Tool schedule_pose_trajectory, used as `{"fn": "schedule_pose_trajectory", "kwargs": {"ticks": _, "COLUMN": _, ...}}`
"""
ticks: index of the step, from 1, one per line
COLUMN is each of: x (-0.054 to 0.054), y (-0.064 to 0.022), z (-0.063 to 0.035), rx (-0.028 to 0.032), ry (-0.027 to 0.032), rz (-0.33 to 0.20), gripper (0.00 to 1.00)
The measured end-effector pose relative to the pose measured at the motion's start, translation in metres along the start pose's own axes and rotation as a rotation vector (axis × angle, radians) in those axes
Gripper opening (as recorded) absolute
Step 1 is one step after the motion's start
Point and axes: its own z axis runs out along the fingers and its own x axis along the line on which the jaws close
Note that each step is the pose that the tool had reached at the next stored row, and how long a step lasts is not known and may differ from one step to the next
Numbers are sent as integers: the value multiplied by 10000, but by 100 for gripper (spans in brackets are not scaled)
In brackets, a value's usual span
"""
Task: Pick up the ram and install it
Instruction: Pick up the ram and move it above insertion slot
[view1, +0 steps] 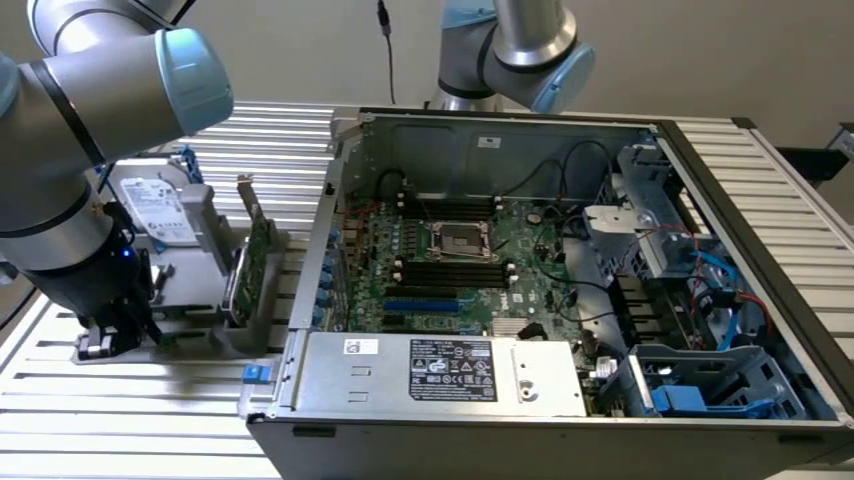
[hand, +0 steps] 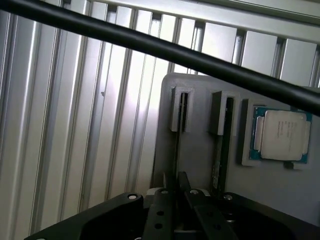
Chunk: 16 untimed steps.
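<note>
Gripper (hand: 176, 200) is nearest on my wrist cam. Its fingers (hand: 197, 212) are drawn in tight w/ the ram (hand: 176, 145) edge-on between them, which looks like a pinch on the stick's near end. Ram stands on its long edge in a slot of the grey holder (hand: 200, 170), far end in the raised guide. Just beside it a 2nd stick (hand: 223, 145) sits in the parallel slot, then a CPU (hand: 281, 135) lies flat in its recess. Black cable (hand: 150, 45) crosses over the slatted table (hand: 75, 125). In the exterior view I've got the arm (view1: 67, 200) down over that holder at the exterior view's left. Hard drive (view1: 158, 205) & bracketed green card (view1: 254, 265) stand near it. Open PC case (view1: 507, 140) w/ motherboard (view1: 454, 270) is farther toward the exterior view's right, apart from the holder.
</note>
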Motion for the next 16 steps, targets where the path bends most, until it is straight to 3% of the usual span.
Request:
{"fn": "schedule_pose_trajectory", "kwargs": {"ticks": 8, "x": -1, "y": 1, "z": -15, "rx": 3, "ry": -22, "rz": -1, "gripper": 14}}
{"fn": "schedule_pose_trajectory", "kwargs": {"ticks": 16, "x": -9, "y": 4, "z": -171, "rx": 19, "ry": -152, "rz": -8, "gripper": 14}}
